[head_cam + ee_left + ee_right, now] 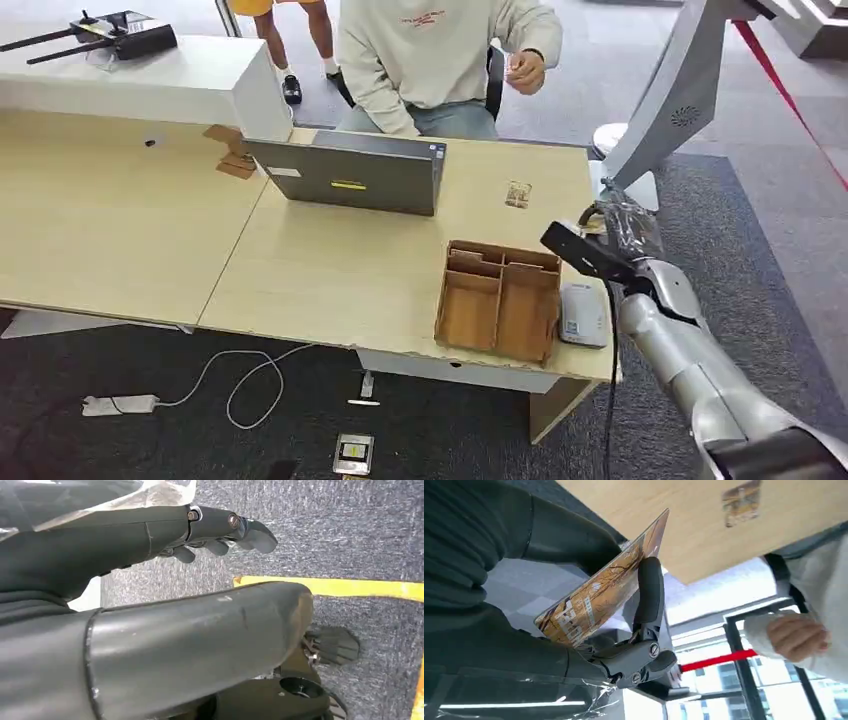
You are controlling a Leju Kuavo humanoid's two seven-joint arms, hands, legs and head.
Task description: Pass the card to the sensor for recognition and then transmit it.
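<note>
While the right hand [624, 630] pinches the card [599, 592] beyond the desk [380, 280] edge near the sensor [583, 315], the left hand [215, 535] hangs with fingers loosely extended, holding nothing.

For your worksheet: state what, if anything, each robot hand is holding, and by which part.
The right robot hand holds the card, pinched toward one end, near one long edge. The left robot hand holds nothing.

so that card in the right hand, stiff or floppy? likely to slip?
The card looks thin and probably light. It seems slightly bowed in the right hand, so likely semi-stiff. Its printed face looks smooth and only an edge region is pinched, so it could slip.
</note>
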